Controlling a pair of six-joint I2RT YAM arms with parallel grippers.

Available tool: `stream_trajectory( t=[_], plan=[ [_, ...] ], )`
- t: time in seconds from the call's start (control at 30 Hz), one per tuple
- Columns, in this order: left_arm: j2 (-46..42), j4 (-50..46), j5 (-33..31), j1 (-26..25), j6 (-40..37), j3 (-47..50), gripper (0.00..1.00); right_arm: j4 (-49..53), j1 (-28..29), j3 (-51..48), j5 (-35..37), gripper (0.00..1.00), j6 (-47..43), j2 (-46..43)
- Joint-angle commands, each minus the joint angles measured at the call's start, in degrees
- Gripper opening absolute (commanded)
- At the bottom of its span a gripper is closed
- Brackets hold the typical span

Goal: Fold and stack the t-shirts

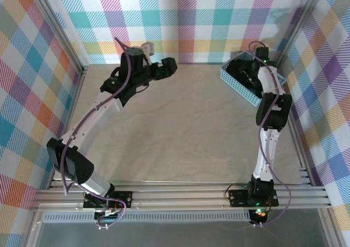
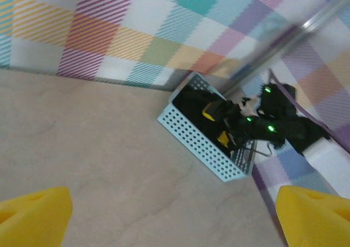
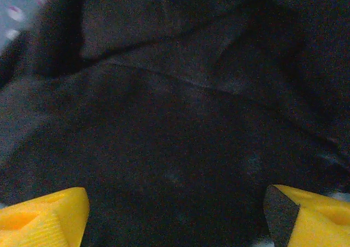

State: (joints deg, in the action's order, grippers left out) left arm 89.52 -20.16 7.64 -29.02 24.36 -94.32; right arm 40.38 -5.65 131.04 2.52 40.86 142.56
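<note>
Black t-shirts (image 3: 175,110) lie crumpled in the light-blue perforated basket (image 1: 241,92) at the back right of the table. My right gripper (image 3: 175,219) hangs open just over the cloth, its yellow fingers (image 3: 44,217) wide apart with dark folds between and below them. In the left wrist view the basket (image 2: 197,140) sits against the checked wall, with black cloth (image 2: 188,100) and the right arm reaching into it. My left gripper (image 2: 175,219) is open above bare table, well left of the basket, and holds nothing. From above, the left gripper (image 1: 167,66) hovers at the back centre-left.
Checked walls and aluminium frame posts (image 1: 68,45) close in the table on three sides. The beige tabletop (image 1: 180,132) spreads between the two arms. The basket's corner nearly touches the right wall (image 1: 306,94).
</note>
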Motion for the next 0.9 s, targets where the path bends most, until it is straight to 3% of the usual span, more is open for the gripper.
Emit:
stream_trajectory(
  t=[0.0, 0.03, 0.17, 0.23, 0.37, 0.57, 0.87],
  plan=[
    [0.4, -9.0, -4.2, -3.1, -7.1, -2.6, 0.95, 3.6, 0.1, 2.2, -4.0, 0.75, 5.1, 1.9],
    [0.4, -9.7, -4.8, -3.5, -7.0, -2.7, 0.95, 2.4, 0.1, 2.2, -4.4, 0.67, 5.6, 2.3],
    [-0.3, -9.9, -5.7, -4.3, -6.3, -1.4, 0.95, -3.2, 0.1, 0.1, -4.1, 0.11, 5.3, 0.6],
    [-0.5, -10.0, -6.0, -4.4, -6.0, -0.9, 0.95, -9.6, 0.5, -5.1, -2.3, 0.0, 3.7, -3.7],
    [-0.3, -10.1, -6.0, -4.5, -5.1, 0.3, 0.95, -22.9, 2.3, -15.2, 3.0, 0.0, -0.7, -14.1],
    [0.4, -9.7, -6.7, -4.5, -2.9, 1.6, 0.93, -27.6, 8.2, -18.2, 11.1, 0.0, -8.3, -28.1],
    [-1.2, -17.1, -24.5, -4.4, -0.5, 0.9, 0.94, -27.6, 20.4, -9.5, 12.8, 0.0, -21.7, -40.0]
  ],
)
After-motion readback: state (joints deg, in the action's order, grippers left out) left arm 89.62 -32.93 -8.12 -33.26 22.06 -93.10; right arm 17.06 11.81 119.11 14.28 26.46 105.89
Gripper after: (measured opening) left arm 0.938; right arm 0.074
